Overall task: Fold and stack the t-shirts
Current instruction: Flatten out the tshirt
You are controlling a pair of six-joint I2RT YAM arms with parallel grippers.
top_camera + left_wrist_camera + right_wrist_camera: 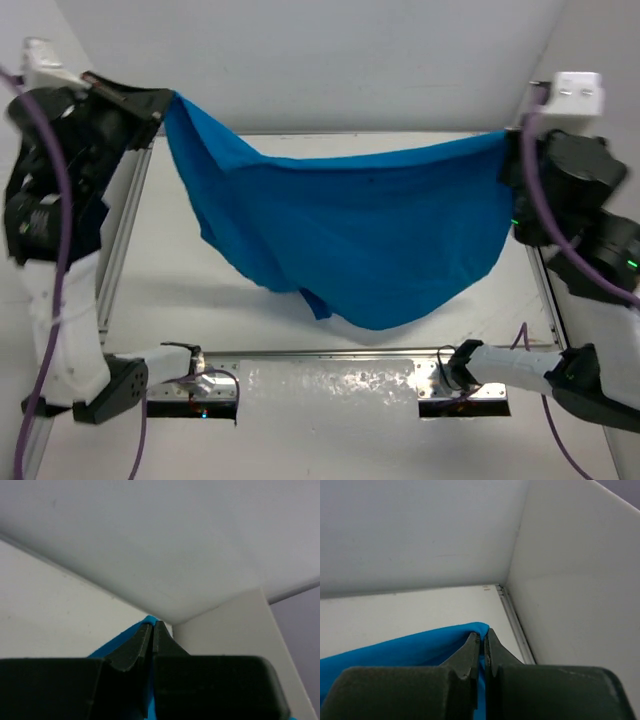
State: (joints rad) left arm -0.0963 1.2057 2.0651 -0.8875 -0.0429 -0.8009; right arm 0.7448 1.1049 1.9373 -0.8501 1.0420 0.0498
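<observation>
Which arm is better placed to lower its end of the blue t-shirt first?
Probably right: left pincer and right pincer both grip the t-shirt, but its bulk sags nearer the right.

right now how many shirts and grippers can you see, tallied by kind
blue t-shirt: 1
grippers: 2, the left gripper and the right gripper, each shut on the t-shirt
total: 3

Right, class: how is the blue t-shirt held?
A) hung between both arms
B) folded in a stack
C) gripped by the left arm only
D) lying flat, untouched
A: the t-shirt hangs spread between the arms, its ends pinched in the shut left fingers and right fingers.
</observation>
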